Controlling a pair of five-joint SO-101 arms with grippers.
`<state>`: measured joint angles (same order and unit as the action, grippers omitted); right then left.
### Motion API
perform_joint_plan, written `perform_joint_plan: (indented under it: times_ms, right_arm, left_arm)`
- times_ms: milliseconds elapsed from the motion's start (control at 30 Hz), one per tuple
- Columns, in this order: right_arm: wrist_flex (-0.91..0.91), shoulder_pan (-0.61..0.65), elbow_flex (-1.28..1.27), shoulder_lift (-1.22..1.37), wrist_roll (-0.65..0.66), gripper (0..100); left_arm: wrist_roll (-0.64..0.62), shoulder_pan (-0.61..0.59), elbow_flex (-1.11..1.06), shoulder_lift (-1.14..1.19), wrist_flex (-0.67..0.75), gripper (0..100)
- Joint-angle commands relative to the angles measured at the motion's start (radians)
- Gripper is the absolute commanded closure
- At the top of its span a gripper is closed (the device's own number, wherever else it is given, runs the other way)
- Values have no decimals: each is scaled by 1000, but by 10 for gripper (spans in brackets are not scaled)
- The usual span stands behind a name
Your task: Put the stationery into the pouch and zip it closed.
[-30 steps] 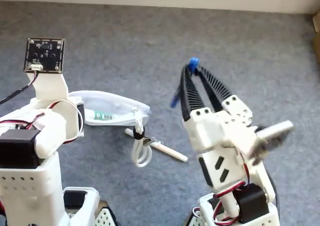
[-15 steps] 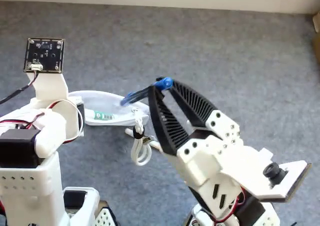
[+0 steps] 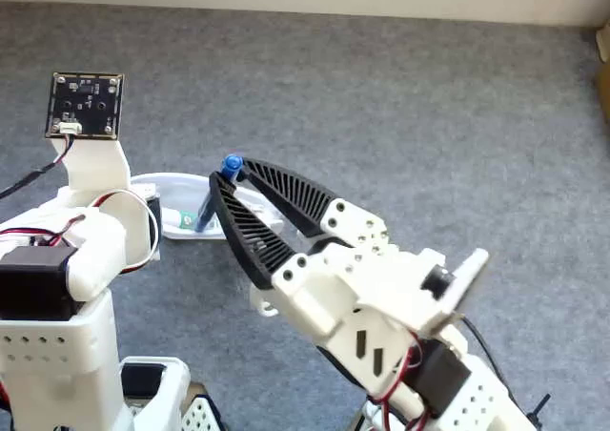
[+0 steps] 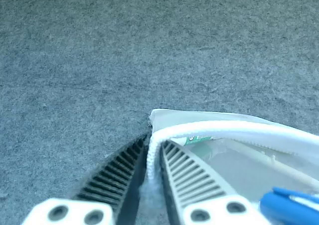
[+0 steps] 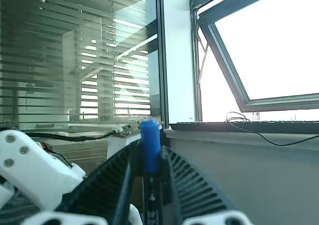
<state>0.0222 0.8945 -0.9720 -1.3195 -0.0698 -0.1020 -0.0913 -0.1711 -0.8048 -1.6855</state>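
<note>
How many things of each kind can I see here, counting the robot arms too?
Arms: 2 (left arm, right arm)
Pouch: 1
Blue pen: 1
Green-labelled item in the pouch: 1
Total: 5

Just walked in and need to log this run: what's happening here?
The left gripper is clamped on the rim of the white pouch, which is held open above the grey carpet. The right gripper holds a blue pen at a tilt, with its lower end at the pouch's mouth. The pouch is not yet zipped.
</note>
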Motion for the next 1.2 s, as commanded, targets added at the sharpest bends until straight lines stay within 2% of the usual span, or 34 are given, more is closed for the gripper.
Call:
perform_joint_plan:
  times_ms: [0,100,200,433,900,967,1033,1100,1167]
  right_arm:
    - [-2,8,-68,-24,52,992]
    - [-7,13,-148,-24,170,992]
    - [-4,13,-194,-24,229,992]
    - [-2,13,-208,-24,232,992]
    - [-1,13,-209,-24,227,991]
    - [1,13,-209,-24,227,969]
    - [18,13,-206,-24,226,902]
    - [91,13,-203,-24,224,830]
    - [173,12,-180,-25,224,804]
  left_arm:
    - [6,8,1,2,-2,989]
    - [6,8,1,2,-2,989]
    - [6,8,1,2,-2,989]
    - [6,-48,1,2,-2,989]
    - [6,-50,1,2,-2,989]
    - [6,-50,1,2,-3,989]
    - [6,-50,1,2,-3,989]
    - [6,-50,1,2,-3,989]
    - [6,-50,1,2,-3,989]
